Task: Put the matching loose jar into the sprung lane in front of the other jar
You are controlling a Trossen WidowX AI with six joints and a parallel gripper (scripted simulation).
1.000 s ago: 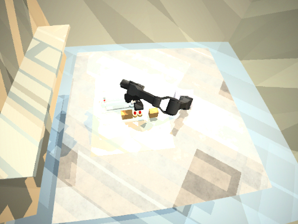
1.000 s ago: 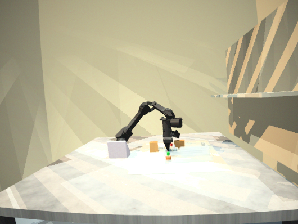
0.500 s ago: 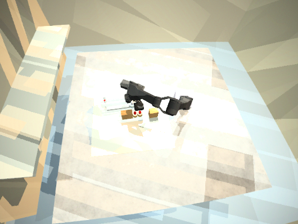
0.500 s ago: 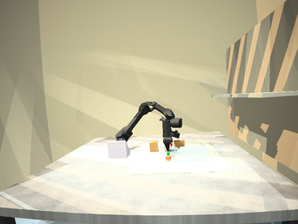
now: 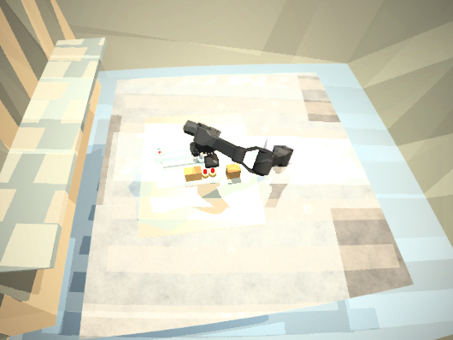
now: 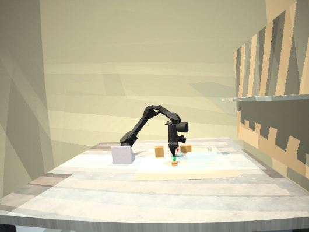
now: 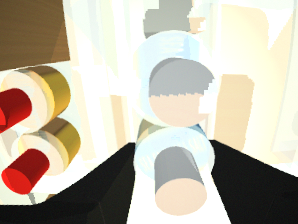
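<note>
My gripper (image 5: 203, 156) (image 6: 174, 155) (image 7: 170, 148) points down and is shut on a jar. The held jar (image 7: 180, 197) has a pale blue top and a grey-pink knob. A matching jar (image 7: 175, 107) stands directly ahead of it in the wrist view, in the pale lane (image 5: 177, 159), and the two look touching or nearly so. A grey part (image 7: 167, 19), perhaps the pusher plate, shows beyond that jar. The fingers hide the held jar's base, so I cannot tell whether it rests on the lane floor. Glare hides the front stop.
Two gold jars with red knobs (image 7: 52, 95) (image 7: 62, 145) stand left of the fingers in the wrist view, near a brown block (image 7: 32, 32). Another orange block (image 5: 233, 171) (image 6: 159, 151) stands nearby. A green-topped jar (image 6: 174, 163) and a lilac block (image 6: 122, 154) show in the exterior view.
</note>
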